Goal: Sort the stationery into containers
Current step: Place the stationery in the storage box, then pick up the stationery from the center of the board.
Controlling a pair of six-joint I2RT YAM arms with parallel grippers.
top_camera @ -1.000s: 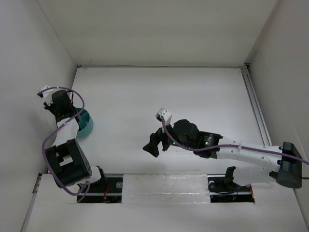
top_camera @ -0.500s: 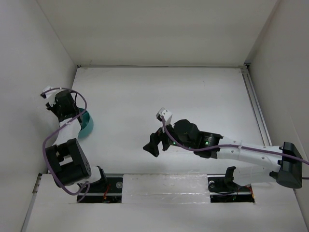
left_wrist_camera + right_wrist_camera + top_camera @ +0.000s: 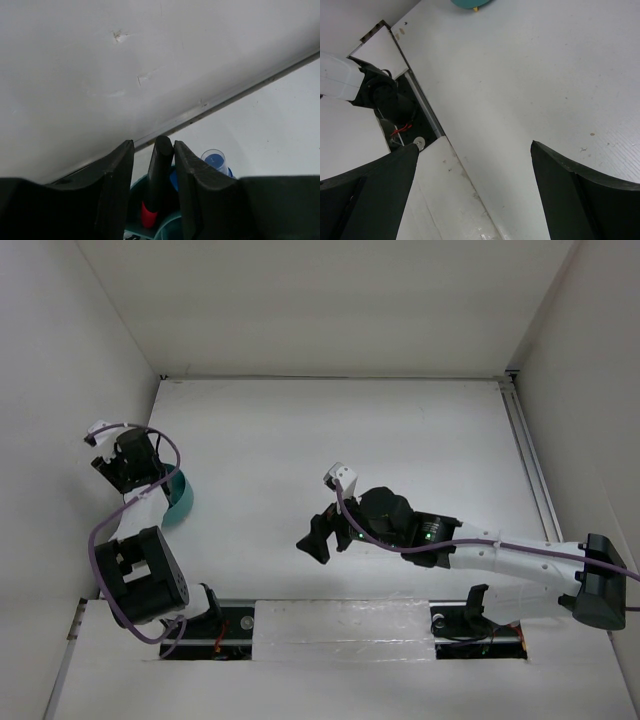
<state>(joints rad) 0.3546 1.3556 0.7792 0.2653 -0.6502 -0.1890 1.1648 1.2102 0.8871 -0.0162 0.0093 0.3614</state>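
Left pincer (image 3: 153,143) has shifted, open round a marker (image 3: 157,175) in the cup (image 3: 180,498); right pincer (image 3: 474,146) gapes empty. I see nothing left to sort.

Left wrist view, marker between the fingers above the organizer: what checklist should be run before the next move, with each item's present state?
1. Red lower end of the black marker sits inside the teal organizer: ok.
2. Grip of the left claw on the marker: cannot tell. A dark gap shows beside one finger, while the other finger looks to be touching it.
3. The blue-capped pen stands in the organizer, apart from the marker: ok.
4. Room between the left claw and the side wall: cannot tell. The wall fills most of that view.
5. The right claw is open, holds nothing, and is well away from the organizer: ok.
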